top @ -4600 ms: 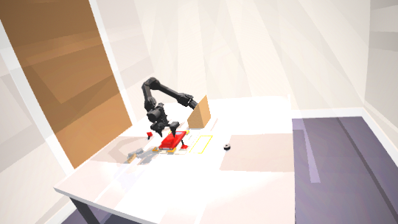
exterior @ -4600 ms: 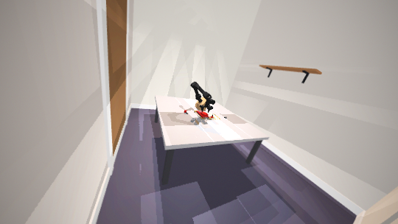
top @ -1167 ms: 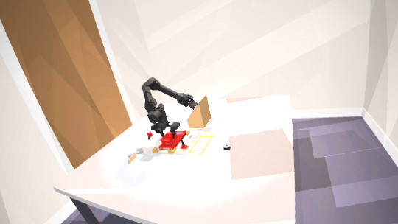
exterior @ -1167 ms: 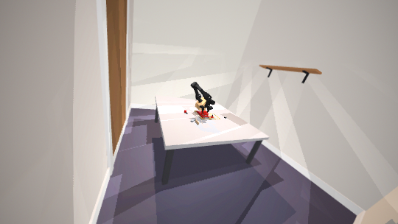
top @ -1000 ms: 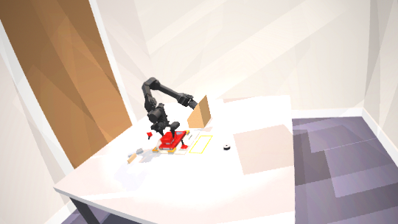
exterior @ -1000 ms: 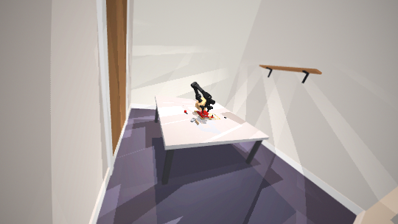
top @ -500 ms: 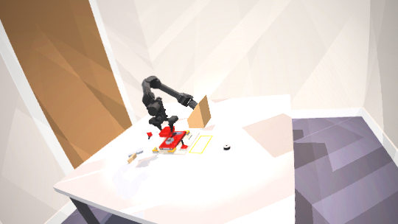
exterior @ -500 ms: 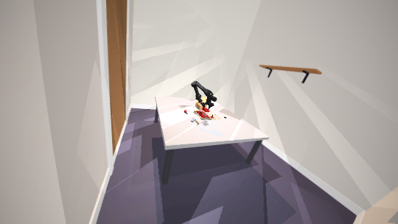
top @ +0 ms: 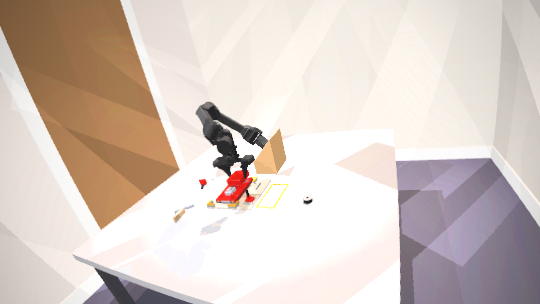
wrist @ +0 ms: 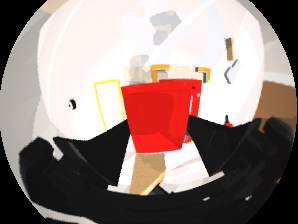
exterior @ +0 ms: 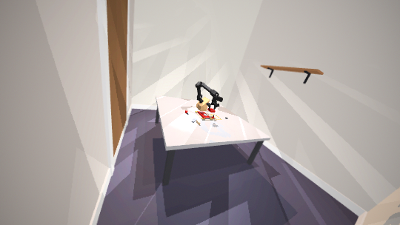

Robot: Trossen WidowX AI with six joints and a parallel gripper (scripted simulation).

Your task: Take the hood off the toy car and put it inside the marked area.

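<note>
The red hood (top: 237, 179) (exterior: 211, 110) (wrist: 156, 112) is between the fingers of my gripper (top: 237, 175) (wrist: 157, 118), which is shut on it. It is held above the toy car's far end in the top view. The red toy car (top: 223, 197) (exterior: 202, 115) (wrist: 197, 104) sits on the table with a grey part showing on top; in the wrist view the hood hides most of it. The marked area, a yellow outline (top: 281, 196) (wrist: 107, 81), lies on the table beside the car. The hood is not over the outline.
Orange corner pieces (top: 211, 204) (wrist: 160, 67) stand around the car. A tan box (top: 270, 159) (wrist: 147, 170) stands behind it. A black-and-white round piece (top: 307, 200) (wrist: 72, 104) lies beyond the outline. A tan block (top: 179, 215) (wrist: 229, 49) and a small red piece (top: 202, 182) lie on the other side.
</note>
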